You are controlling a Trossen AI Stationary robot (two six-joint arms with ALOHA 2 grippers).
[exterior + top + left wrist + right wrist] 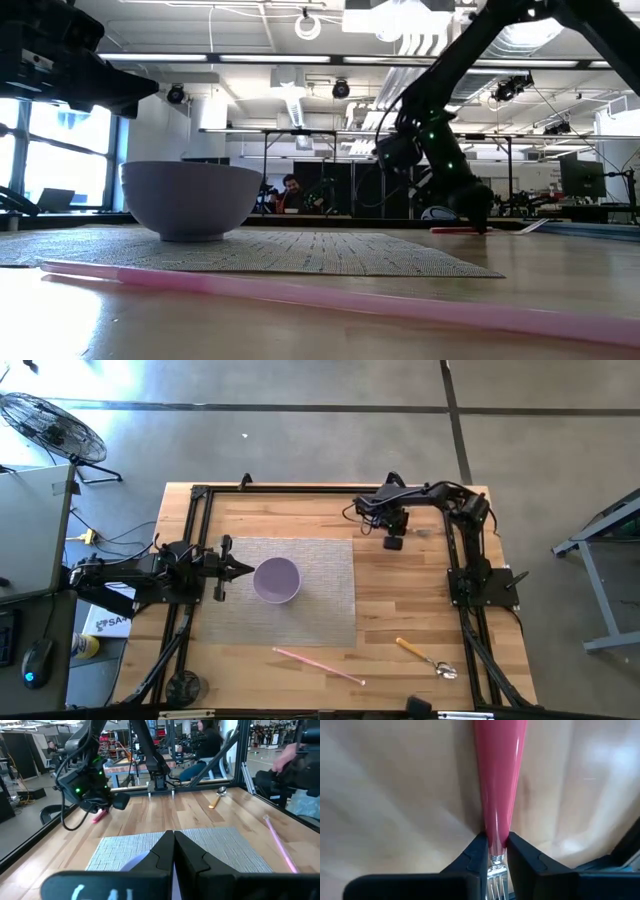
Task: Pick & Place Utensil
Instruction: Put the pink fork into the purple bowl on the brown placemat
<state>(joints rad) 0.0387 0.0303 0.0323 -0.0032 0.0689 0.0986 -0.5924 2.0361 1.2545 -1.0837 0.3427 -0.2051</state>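
**Thin grip point on the fork's neck**

The right tool is still part open around the fork, at the narrow neck where the pink handle meets the metal tines, down at the counter near its far edge. Held so near one end, the long handle could swing or slide out on the lift. The carry to the bowl passes close to the left tool, closed on nothing beside the bowl; a clash could knock the fork loose. A drop from height could tip the bowl.
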